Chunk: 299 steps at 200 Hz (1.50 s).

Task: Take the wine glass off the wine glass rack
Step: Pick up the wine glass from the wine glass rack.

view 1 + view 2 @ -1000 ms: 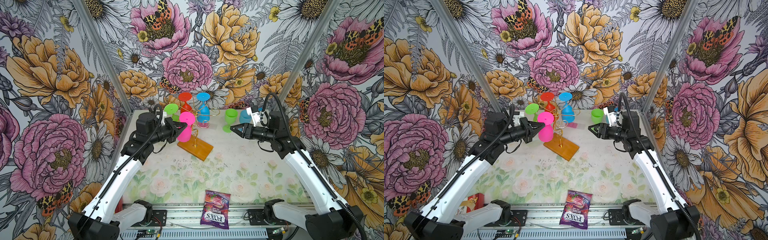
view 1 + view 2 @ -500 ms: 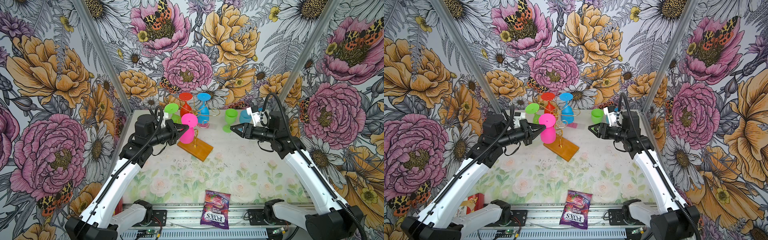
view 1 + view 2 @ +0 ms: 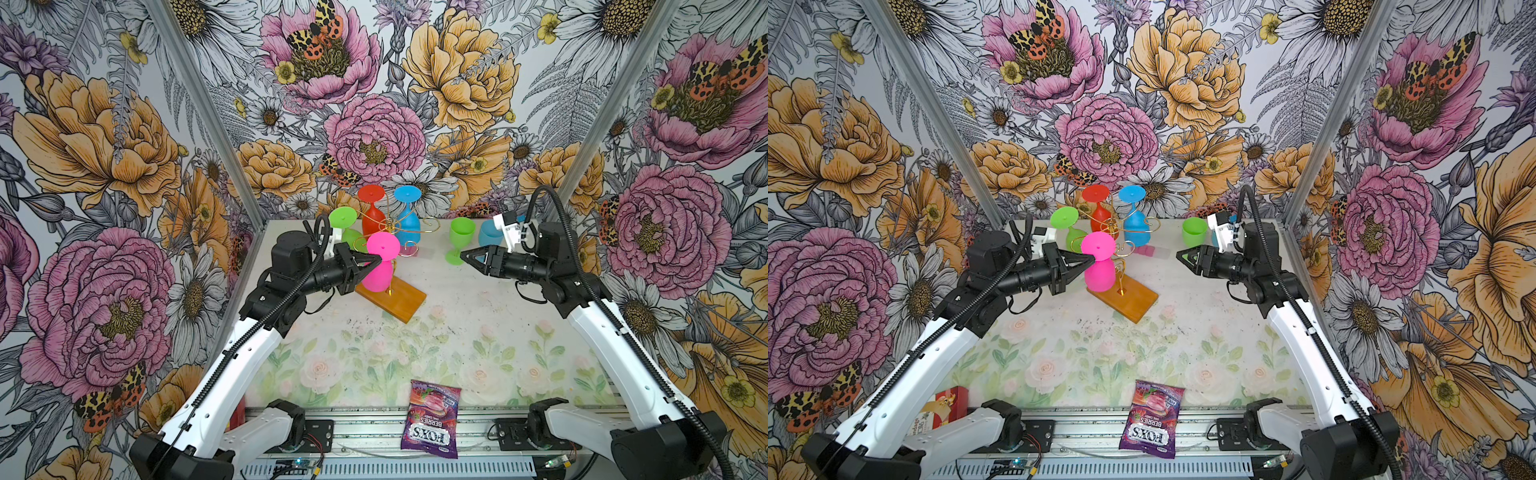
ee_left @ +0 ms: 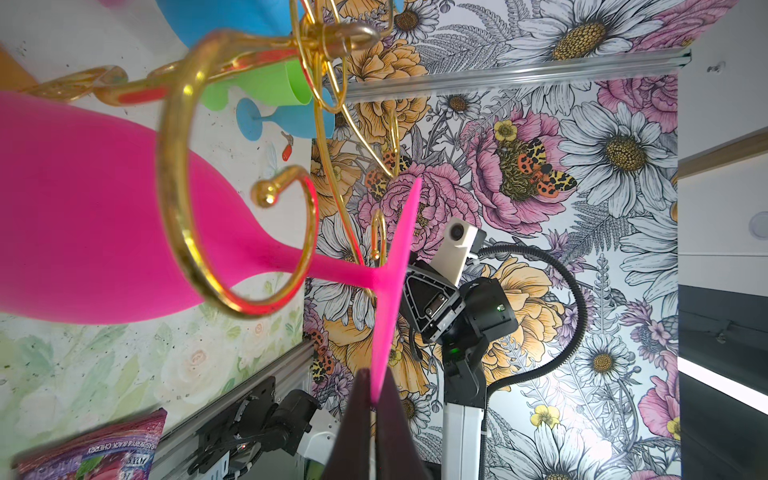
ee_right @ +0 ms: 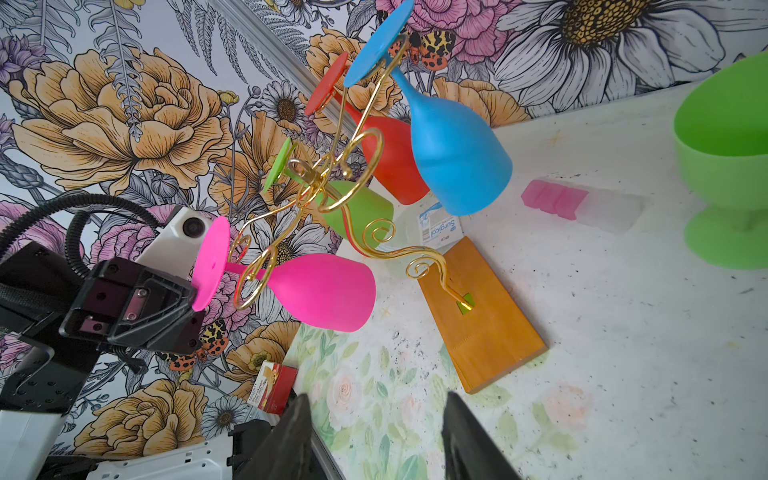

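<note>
The wine glass rack [image 3: 405, 301] stands just above the centre of both top views, its wooden base flat on the table [image 3: 478, 332]. Four glasses hang from it upside down: one pink wine glass [image 3: 376, 278], one hanging green glass [image 3: 343, 218], one red glass [image 3: 372, 214] and one blue glass [image 3: 407, 222].

The pink wine glass hangs at the lower left of the rack. A gold scroll arm [image 4: 170, 166] curls around its stem between bowl and foot. The left gripper [image 3: 372, 261] is clamped on the rim of the pink foot; its fingers [image 4: 357, 419] pinch that rim edge-on. The hanging green glass sits just above and behind this gripper.

The right gripper [image 3: 466, 255] hovers right of the rack, well apart from it, jaws partly spread and holding nothing. Two glasses stand upright behind it: one standing green glass [image 3: 459, 239] and one light blue glass [image 3: 490, 235].

- One pink-and-clear strip [image 5: 577, 205] lies between the rack and the standing green glass.
- One white box [image 5: 438, 228] behind the base reads "Surgical".
- One red box [image 3: 946, 409] sits at the lower left; its writing is unreadable.
- One purple candy bag [image 3: 432, 415] lies at bottom centre and reads "FOXS" and "BERRIES".
</note>
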Motion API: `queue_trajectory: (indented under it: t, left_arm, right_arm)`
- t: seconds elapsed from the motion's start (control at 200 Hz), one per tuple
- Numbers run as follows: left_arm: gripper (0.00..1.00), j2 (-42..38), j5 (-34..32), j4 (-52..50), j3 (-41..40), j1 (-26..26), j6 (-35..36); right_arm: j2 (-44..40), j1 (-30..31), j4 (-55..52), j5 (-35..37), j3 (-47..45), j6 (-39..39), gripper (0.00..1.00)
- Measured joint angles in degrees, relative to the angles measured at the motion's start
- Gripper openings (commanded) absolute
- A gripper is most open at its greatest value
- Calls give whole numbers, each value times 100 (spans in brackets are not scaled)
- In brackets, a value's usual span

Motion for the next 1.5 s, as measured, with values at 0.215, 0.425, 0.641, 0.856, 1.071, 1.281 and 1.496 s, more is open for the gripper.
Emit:
queue_trajectory:
  t: [0.215, 0.425, 0.641, 0.856, 1.071, 1.281, 1.496]
  left_arm:
    - [0, -114, 306, 0, -146, -20, 157]
    - [0, -170, 678, -2, -343, -151, 404]
    - [0, -175, 1014, -2, -466, -444, 708]
    - [0, 4, 1235, -9, -472, -960, 1185]
    - [0, 306, 1097, -581, -286, -1615, 2109]
    - [0, 127, 225, -1021, 20, -2256, 3204]
    - [0, 2, -866, -1141, 57, -2870, 4459]
  right_arm:
    - [0, 0, 20, -2, 0, 39, 52]
    - [2, 0, 39, -4, 0, 42, 52]
    - [44, 0, 59, -24, 0, 42, 52]
    - [94, -4, 63, -44, 0, 44, 52]
    - [107, -157, 94, -48, -59, 94, 51]
    - [125, -382, 101, -46, -339, 219, 50]
    - [258, -535, 98, -122, -411, 345, 51]
